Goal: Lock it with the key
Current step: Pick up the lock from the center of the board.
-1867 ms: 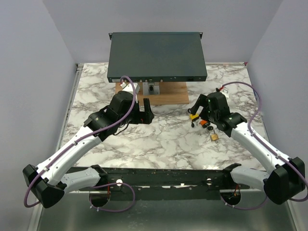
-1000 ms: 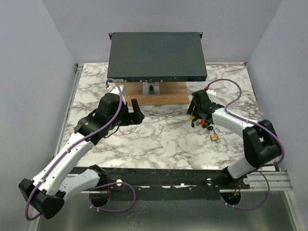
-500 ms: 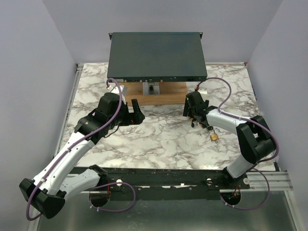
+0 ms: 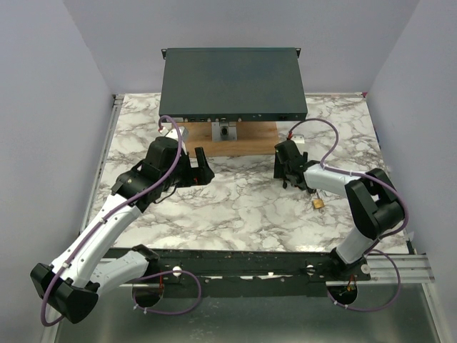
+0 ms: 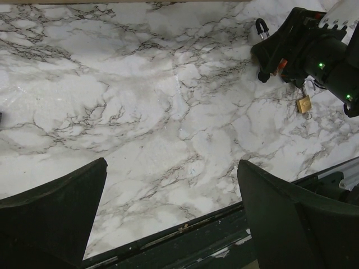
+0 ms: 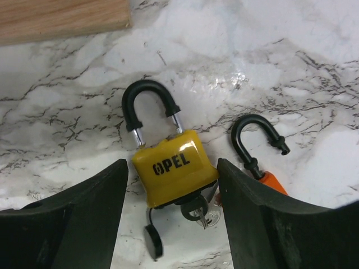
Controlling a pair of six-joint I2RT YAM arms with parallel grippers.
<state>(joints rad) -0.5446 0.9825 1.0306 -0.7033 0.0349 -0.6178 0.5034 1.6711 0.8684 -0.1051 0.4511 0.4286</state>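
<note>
State of the claws: the right gripper (image 6: 171, 167) has its fingers apart with nothing clamped. It hangs low over the marble table (image 5: 168, 84) and straddles the yellow OPEL padlock (image 6: 174, 171). The padlock lies flat in the gap, with its black shackle pointing ahead of the fingertips toward the wooden board (image 6: 56, 19). A bright metal fitting (image 6: 200, 214) and a dark tag (image 6: 151, 242) show at the padlock's base, back toward the wrist.

Position of the key (image 6: 272, 180): it is in the gap, at the base of the yellow padlock. The body of an orange padlock shows just ahead of the finger on the right of the wrist view, and the rest is hidden under that finger. Its black shackle (image 6: 255, 137) runs on from the body, further ahead. The long axis therefore lies roughly along the fingers' reach, leaning slightly toward the yellow padlock. Though much is covered, the orange piece is the body of another padlock, not the key head.

The left gripper (image 5: 171, 165) is also spread and empty over bare marble, well apart from the key. The small brass padlock (image 5: 304, 105) lies behind the right claw, nearer the arm bases.

The right arm is much the nearer. The coming move is to close the fingers on the yellow padlock between them
</note>
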